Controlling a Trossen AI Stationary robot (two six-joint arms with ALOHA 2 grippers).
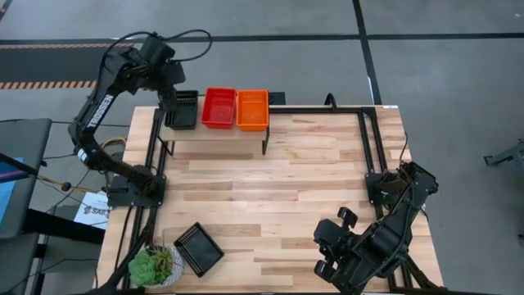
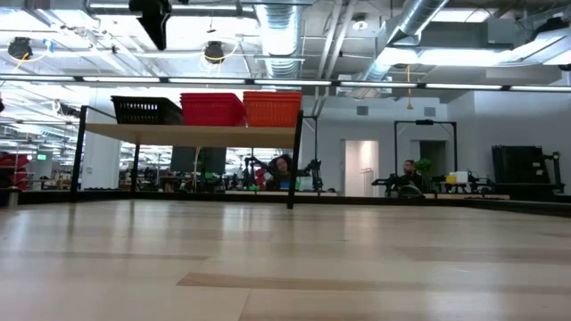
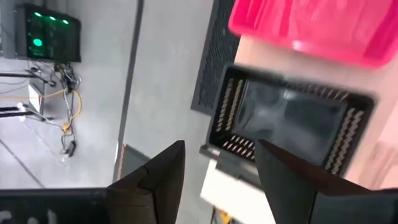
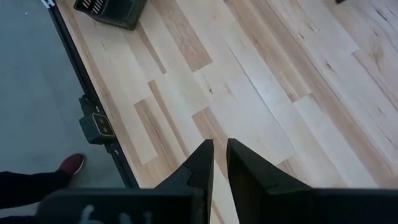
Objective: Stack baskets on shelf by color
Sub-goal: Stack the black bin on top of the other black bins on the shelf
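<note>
The shelf [image 1: 214, 133] stands at the table's far edge and carries three stacks side by side: black baskets [image 1: 182, 109], red baskets [image 1: 219, 107] and orange baskets [image 1: 252, 109]. The low view shows them in the same order, black [image 2: 145, 110], red [image 2: 212, 109], orange [image 2: 272, 108]. One more black basket [image 1: 199, 248] lies flat on the table near its near-left corner. My left gripper [image 3: 221, 168] is open and hovers above the shelf's black stack [image 3: 286, 121], touching nothing. My right gripper [image 4: 219, 165] is shut and waits over the table's near right part.
A green potted plant [image 1: 151, 266] stands at the near-left corner, right beside the loose black basket. A black metal frame [image 1: 366, 139] runs along the table's right side. A person's red shoe [image 4: 71, 163] shows on the floor beside the table. Bare wood fills the table's middle.
</note>
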